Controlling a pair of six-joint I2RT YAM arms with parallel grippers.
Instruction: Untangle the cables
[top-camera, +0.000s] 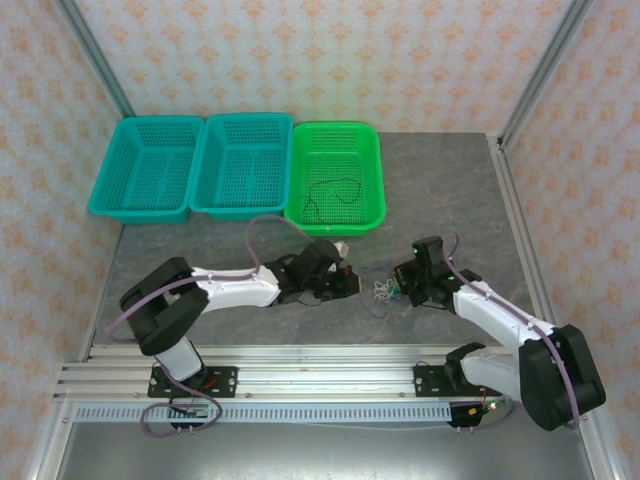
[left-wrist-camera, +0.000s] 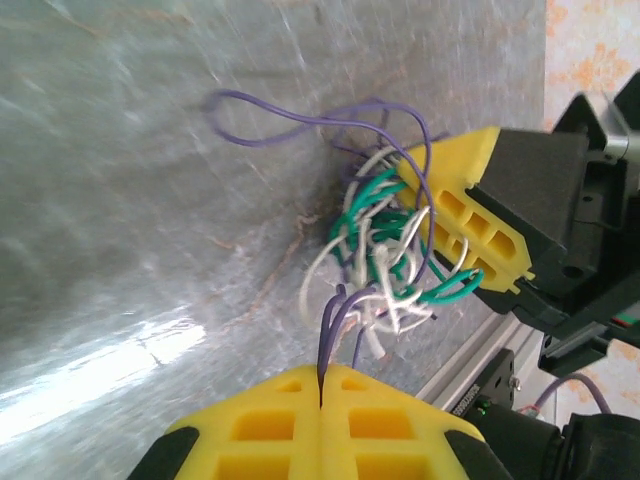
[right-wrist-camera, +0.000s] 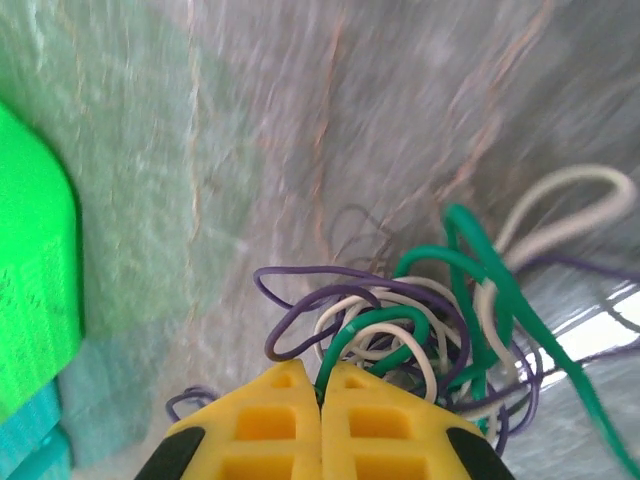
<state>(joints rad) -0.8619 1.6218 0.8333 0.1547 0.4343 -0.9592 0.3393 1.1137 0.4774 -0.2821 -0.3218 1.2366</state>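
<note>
Left pincer (left-wrist-camera: 321, 375): yellow ribbed pads pressed flat together, clamped on a thin purple strand (left-wrist-camera: 324, 335) running out of the seam; right pincer (right-wrist-camera: 321, 378): same yellow pads, closed tight on a thin green strand (right-wrist-camera: 340, 352); strung between the two, just beside both sets of tips, a small tangled clump of hair-thin purple, green and cream-white cables (top-camera: 382, 292); beneath, the mottled grey table (top-camera: 450, 200), clump near its front middle, lying or lifted impossible to tell; well apart at the back edge, a bright green plastic mesh basket (top-camera: 335, 220) with one loose black wire (top-camera: 330, 192) inside; just beside it to the left, two teal plastic mesh baskets (top-camera: 140, 208) side by side.
</note>
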